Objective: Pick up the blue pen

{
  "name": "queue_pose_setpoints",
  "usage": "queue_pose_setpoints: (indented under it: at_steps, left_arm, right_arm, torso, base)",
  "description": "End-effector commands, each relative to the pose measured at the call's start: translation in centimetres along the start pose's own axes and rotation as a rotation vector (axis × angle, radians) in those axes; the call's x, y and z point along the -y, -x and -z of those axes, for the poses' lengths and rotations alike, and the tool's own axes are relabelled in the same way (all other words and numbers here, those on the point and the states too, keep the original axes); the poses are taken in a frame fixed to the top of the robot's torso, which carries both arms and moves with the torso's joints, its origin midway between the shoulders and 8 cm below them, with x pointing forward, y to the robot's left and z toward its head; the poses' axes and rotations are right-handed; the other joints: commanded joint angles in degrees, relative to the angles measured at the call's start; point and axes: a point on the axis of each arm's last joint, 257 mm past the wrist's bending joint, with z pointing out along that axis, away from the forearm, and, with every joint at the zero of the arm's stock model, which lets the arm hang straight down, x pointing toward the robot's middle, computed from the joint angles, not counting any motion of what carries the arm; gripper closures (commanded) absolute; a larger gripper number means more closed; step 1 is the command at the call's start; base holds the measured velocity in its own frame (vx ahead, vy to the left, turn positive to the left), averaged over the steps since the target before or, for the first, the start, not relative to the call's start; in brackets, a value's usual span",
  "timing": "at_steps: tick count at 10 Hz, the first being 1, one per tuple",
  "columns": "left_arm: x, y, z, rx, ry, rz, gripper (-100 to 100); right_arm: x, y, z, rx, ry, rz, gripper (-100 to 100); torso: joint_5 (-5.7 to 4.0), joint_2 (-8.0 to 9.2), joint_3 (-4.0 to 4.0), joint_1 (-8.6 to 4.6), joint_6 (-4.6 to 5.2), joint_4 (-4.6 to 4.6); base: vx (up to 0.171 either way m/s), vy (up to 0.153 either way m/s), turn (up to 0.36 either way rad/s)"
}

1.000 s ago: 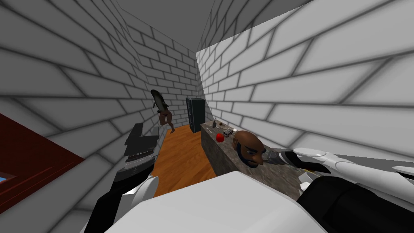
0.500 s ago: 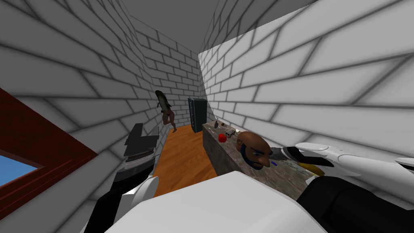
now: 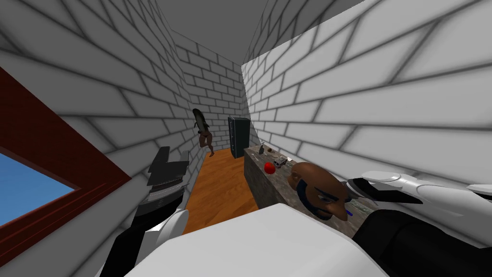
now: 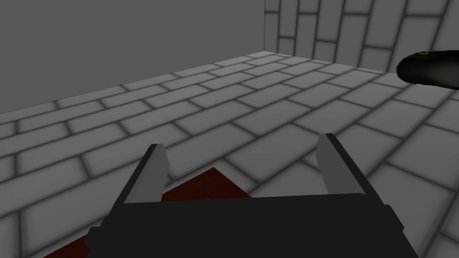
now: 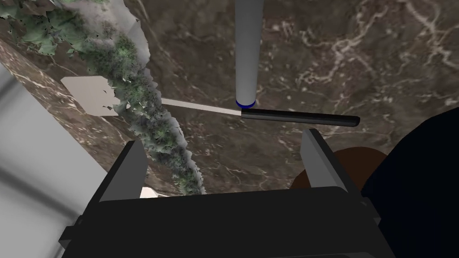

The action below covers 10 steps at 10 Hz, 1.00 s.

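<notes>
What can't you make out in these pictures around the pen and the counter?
Pen: right wrist view, far end cut off by the picture's edge; head view, the brown head hides all but a blue bit.
Spatula: right wrist view, a leafy strand covers part of its blade.
Small things at the counter's far end: head view, too small to name.

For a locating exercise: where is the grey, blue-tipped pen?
Right wrist view: the pen lies on the brown marble counter before the open right gripper, tip by a black-handled spatula.
</notes>
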Motion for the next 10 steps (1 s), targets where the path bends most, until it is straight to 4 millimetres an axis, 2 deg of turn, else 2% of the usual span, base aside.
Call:
queue_pose_setpoints:
  at_steps: [1,3,4,6,8,10]
  left_arm:
    - [0.0,0.0,0.0,0.000,0.000,0.000,0]
    - [0.0,0.0,0.0,0.000,0.000,0.000,0]
    - [0.0,0.0,0.0,0.000,0.000,0.000,0]
    - [0.0,0.0,0.0,0.000,0.000,0.000,0]
    - [0.0,0.0,0.0,0.000,0.000,0.000,0]
    - [0.0,0.0,0.0,0.000,0.000,0.000,0]
  right_arm:
    - [-0.1,-0.1,0.3,-0.006,0.003,-0.003,-100]
    - [-1.4,-3.6,0.6,-0.076,0.037,-0.045,-100]
    - [-1.9,-4.5,0.6,-0.093,0.047,-0.057,-100]
    - [-4.1,-8.3,0.5,-0.158,0.091,-0.108,-100]
    - [-4.1,-8.3,0.5,-0.158,0.091,-0.108,-100]
    - [-6.6,-11.6,0.6,-0.217,0.137,-0.146,-100]
  torso:
    - [0.00,0.00,0.00,0.00,0.00,0.00]
    - [0.00,0.12,0.08,0.00,-0.01,0.03]
    - [-0.03,0.01,0.01,-0.06,-0.03,0.01]
    - [-0.03,-0.01,0.00,-0.04,0.00,0.00]
    - [-0.01,0.02,0.01,-0.01,0.01,0.00]
    - [0.00,0.19,0.12,0.03,0.01,0.05]
  base:
    - [0.027,-0.014,-0.004]
    - [0.060,-0.027,0.142]
    - [0.078,-0.028,0.109]
    - [0.086,-0.025,0.104]
    - [0.042,-0.015,0.011]
    - [0.031,-0.023,0.077]
